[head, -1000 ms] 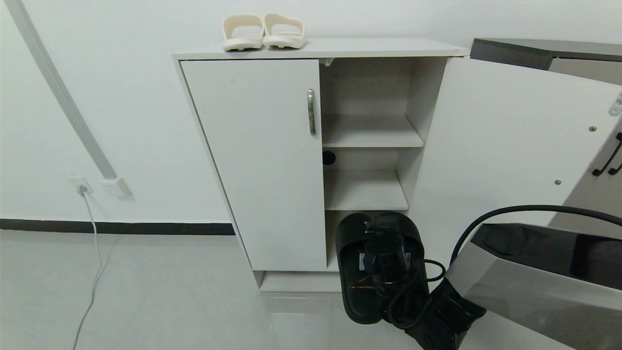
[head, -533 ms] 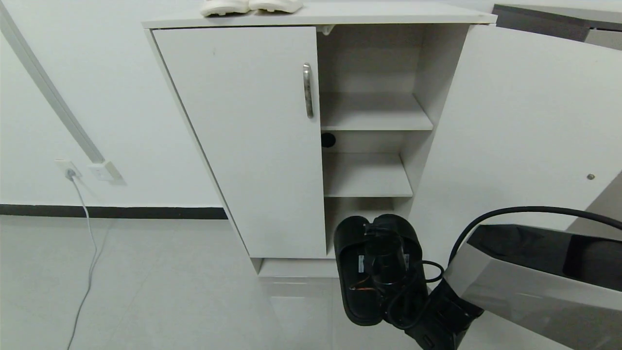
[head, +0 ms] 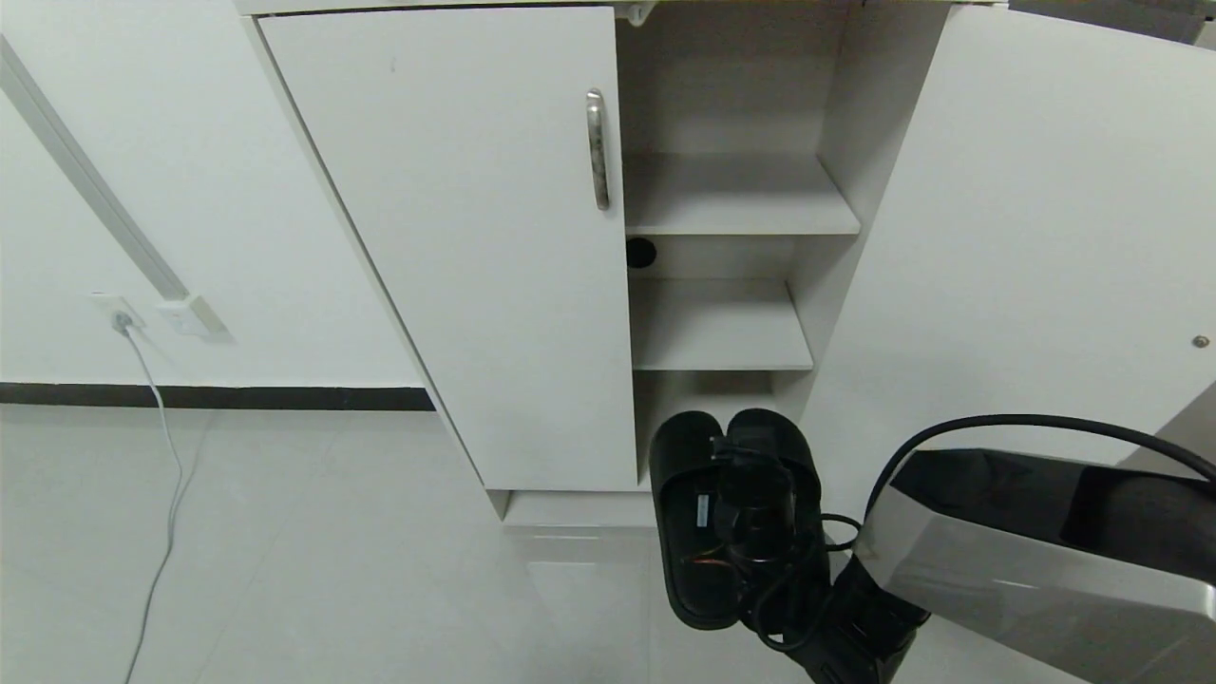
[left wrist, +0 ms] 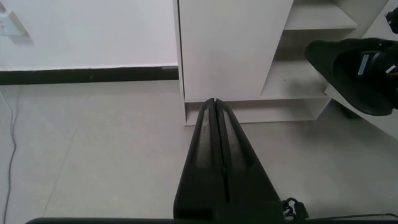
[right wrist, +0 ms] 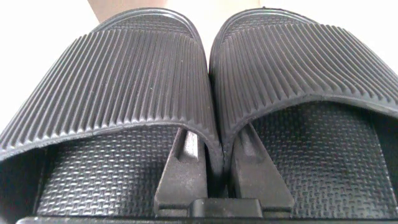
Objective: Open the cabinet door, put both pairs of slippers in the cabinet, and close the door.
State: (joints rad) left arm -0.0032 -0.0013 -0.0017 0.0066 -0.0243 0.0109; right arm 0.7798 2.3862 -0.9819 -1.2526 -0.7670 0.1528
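A pair of black slippers (head: 708,518) hangs side by side in front of the white cabinet's lowest compartment (head: 708,394), toes pointing in. My right gripper (head: 752,494) is shut on the slippers' two inner walls; its fingers (right wrist: 183,165) sit under the ribbed straps (right wrist: 137,81). The cabinet's right door (head: 1026,237) stands swung open, and the left door (head: 456,237) with its metal handle (head: 597,149) is closed. Two bare shelves (head: 722,328) show inside. My left gripper (left wrist: 215,106) hovers shut and empty over the floor, left of the black slippers (left wrist: 360,68), facing the cabinet base (left wrist: 255,112).
A wall socket (head: 119,315) with a grey cable (head: 157,494) trailing to the floor is at the left, under a slanted grey wall trunking (head: 85,180). Open tiled floor (head: 313,570) lies left of the cabinet. The open door bounds the right side.
The head camera has moved closer and lower, so the cabinet top and the white slippers on it have left the picture. The black slippers stay in the right gripper, a little nearer the bottom opening.
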